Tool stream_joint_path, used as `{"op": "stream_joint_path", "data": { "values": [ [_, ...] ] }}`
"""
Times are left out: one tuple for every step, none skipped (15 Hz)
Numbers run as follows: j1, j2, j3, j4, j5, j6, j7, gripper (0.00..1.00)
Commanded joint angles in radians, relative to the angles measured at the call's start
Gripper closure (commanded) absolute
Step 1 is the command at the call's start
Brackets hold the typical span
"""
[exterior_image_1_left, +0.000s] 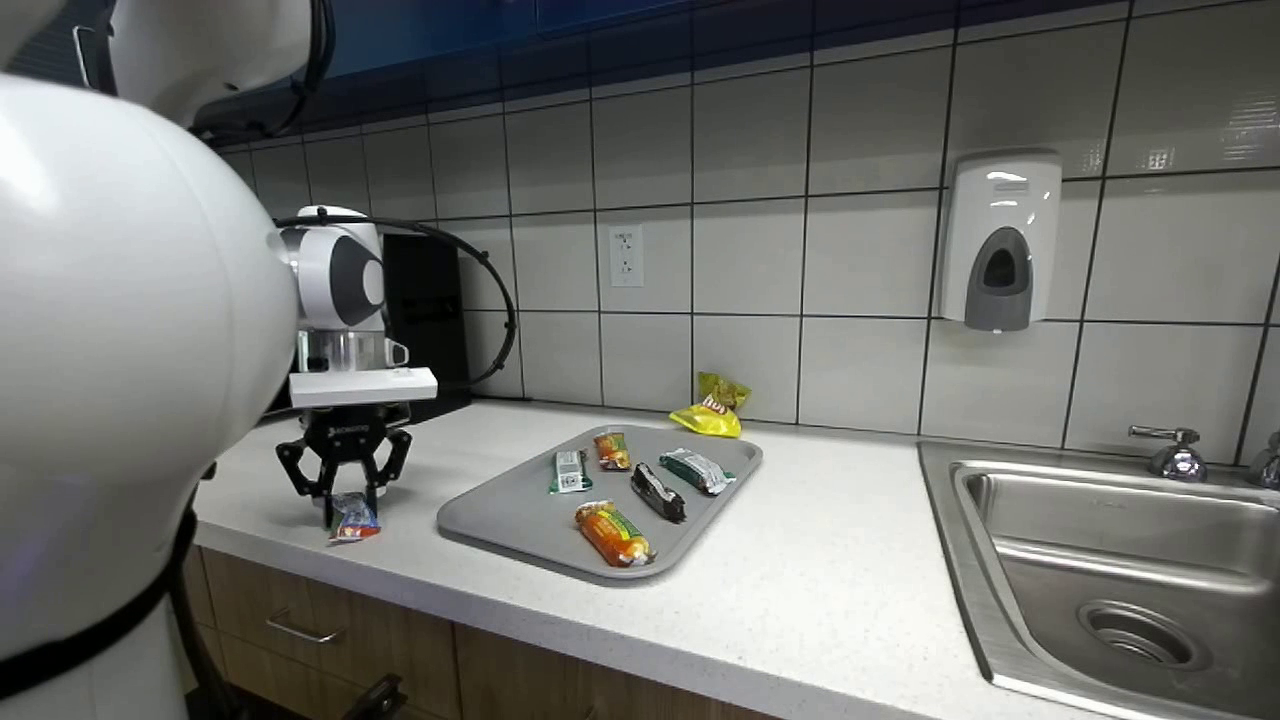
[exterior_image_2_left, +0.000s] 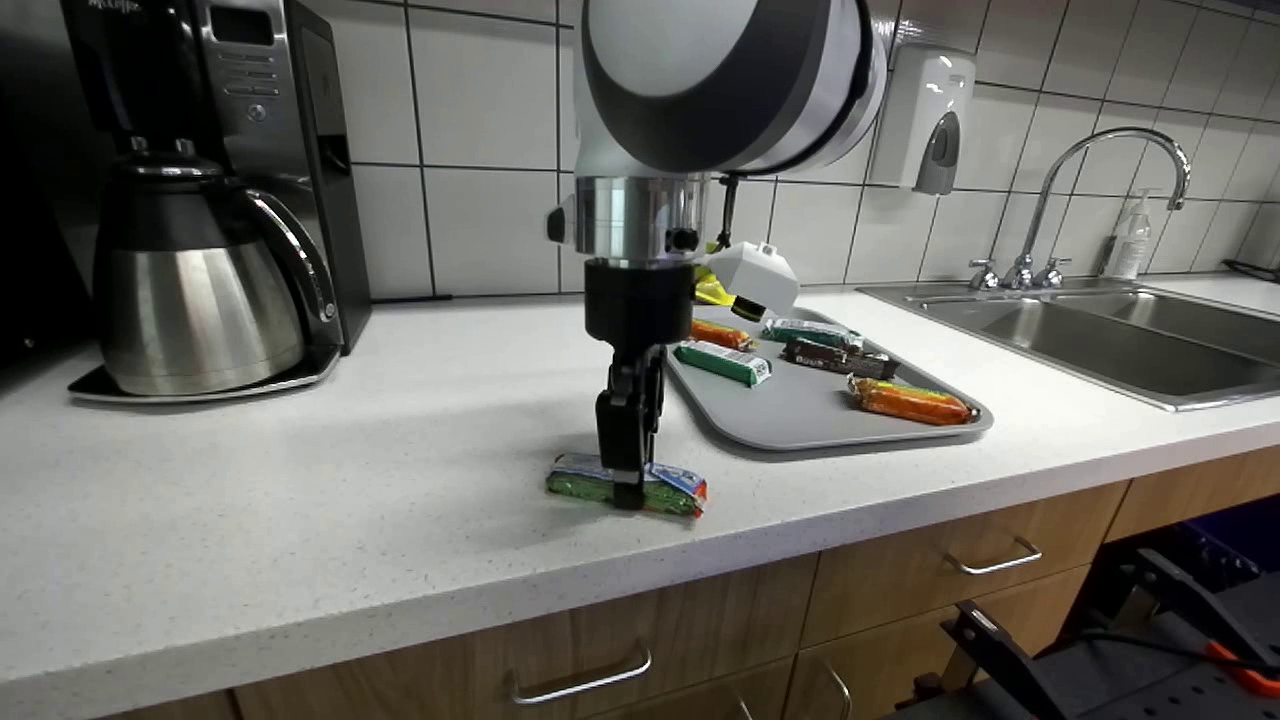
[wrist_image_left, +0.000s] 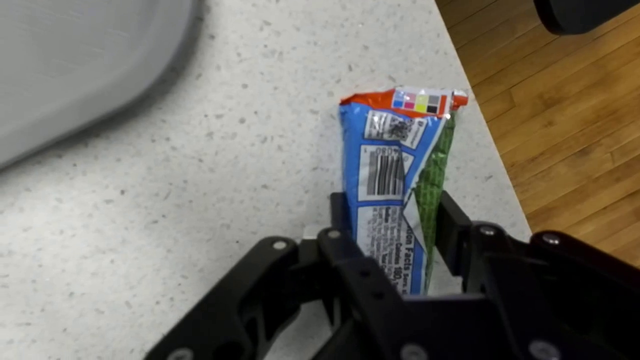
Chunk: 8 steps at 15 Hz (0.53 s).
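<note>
Bar (wrist_image_left: 377, 175) lay pinched across its width in my tool (wrist_image_left: 392, 212), long axis slanting toward the edge of the table (wrist_image_left: 200, 210).

In an exterior view, a green-and-blue wrapped bar (exterior_image_2_left: 672, 490) was seen on the table (exterior_image_2_left: 300, 500), its middle covered by the pincer (exterior_image_2_left: 630, 485). To the pincer's right, five wrapped snacks (exterior_image_2_left: 910, 402) were spread on a grey tray (exterior_image_2_left: 790, 418); well to the pincer's left, a carafe (exterior_image_2_left: 200, 310) was seated in a coffee maker (exterior_image_2_left: 265, 130).

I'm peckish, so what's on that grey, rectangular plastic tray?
Two shiny orange wrapped bars, two green wrapped bars and one dark brown wrapped bar; what's inside is covered.
</note>
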Motion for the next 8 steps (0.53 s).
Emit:
{"op": "stream_joint_path", "data": {
  "values": [
    [-0.005, -0.026, -0.001, -0.006, -0.038, 0.002, 0.026, 0.81],
    [-0.006, -0.037, 0.0, -0.006, -0.039, -0.002, 0.024, 0.81],
    [-0.007, -0.044, -0.001, -0.007, -0.043, 0.0, 0.024, 0.81],
    [-0.007, -0.053, -0.002, -0.004, -0.046, -0.005, 0.026, 0.81],
    [-0.007, -0.062, -0.004, -0.005, -0.05, -0.006, 0.027, 0.81],
    [-0.007, -0.073, -0.006, -0.005, -0.051, -0.006, 0.025, 0.81],
    [-0.007, -0.084, -0.009, -0.005, -0.056, -0.007, 0.027, 0.81],
    [-0.007, -0.094, -0.014, -0.005, -0.06, -0.006, 0.029, 0.81]
  ]
}}
